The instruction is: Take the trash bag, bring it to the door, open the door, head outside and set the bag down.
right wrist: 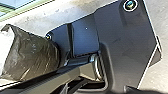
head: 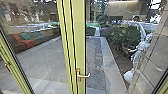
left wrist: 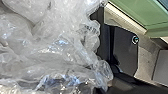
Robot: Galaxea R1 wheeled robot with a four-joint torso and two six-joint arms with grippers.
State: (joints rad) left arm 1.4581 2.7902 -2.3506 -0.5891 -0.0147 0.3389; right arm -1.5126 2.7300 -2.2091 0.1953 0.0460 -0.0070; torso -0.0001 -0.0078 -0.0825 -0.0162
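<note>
Some paved yard (head: 45,60) shows through the green-framed door (head: 79,37), which runs out of my picture. Beside the left wrist, I see the clear trash bag (left wrist: 50,45), partly cut off. I can't tell whether either gripper is open or closed.

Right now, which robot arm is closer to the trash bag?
Left. Its wrist camera has the trash bag at close range. The right arm seems farther off: its view shows what may be the same bag, smaller, beside the dark plate.
</note>
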